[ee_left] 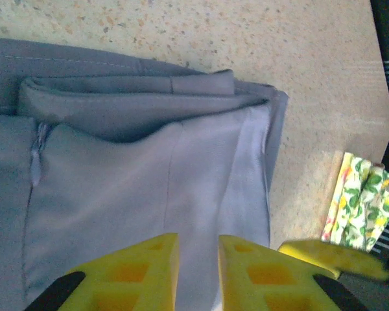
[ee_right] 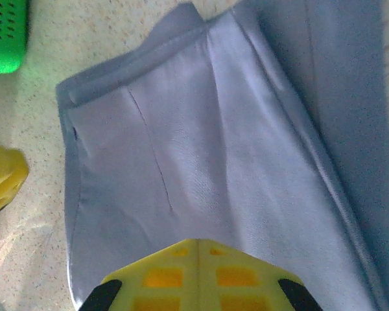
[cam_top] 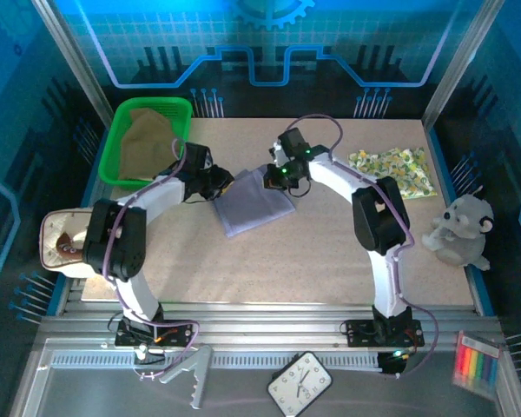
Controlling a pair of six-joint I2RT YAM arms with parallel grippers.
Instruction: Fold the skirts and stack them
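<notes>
Worktop (cam_top: 321, 261), arms and cloth.

- Your left arm rises from its base at the near edge, bends at the elbow out on the left, then reaches forward and inward. The left pincer (cam_top: 217, 185) sits at the left edge of the lavender skirt (cam_top: 252, 208).
- Your right arm mirrors it. The elbow is out on the right and the forearm runs inward and forward. The right pincer (cam_top: 275, 176) is over the skirt's far right corner.
- Both wrists tilt down toward the cloth, and the two pincers face each other across the skirt's far end.

Pincer states.

- Left wrist view: the left pincer (ee_left: 198, 238) has its fingers parted by a narrow gap, with lavender skirt (ee_left: 149, 194) showing through it. You cannot tell whether any cloth is caught.
- Right wrist view: the right pincer (ee_right: 198, 241) has its fingers pressed together, tips low over the lavender skirt (ee_right: 214, 162). No cloth shows between them.

Skirts.

- The lavender one lies folded in layers near the middle of the worktop, its folded edges stacked at the far side.
- The floral skirt (cam_top: 392, 169) lies folded at the far right, well apart from the lavender one. It also appears at the edge of the left wrist view (ee_left: 360, 207).
- The olive-tan skirt (cam_top: 152, 139) sits bunched in the green basket (cam_top: 113, 156) at the far left.
</notes>
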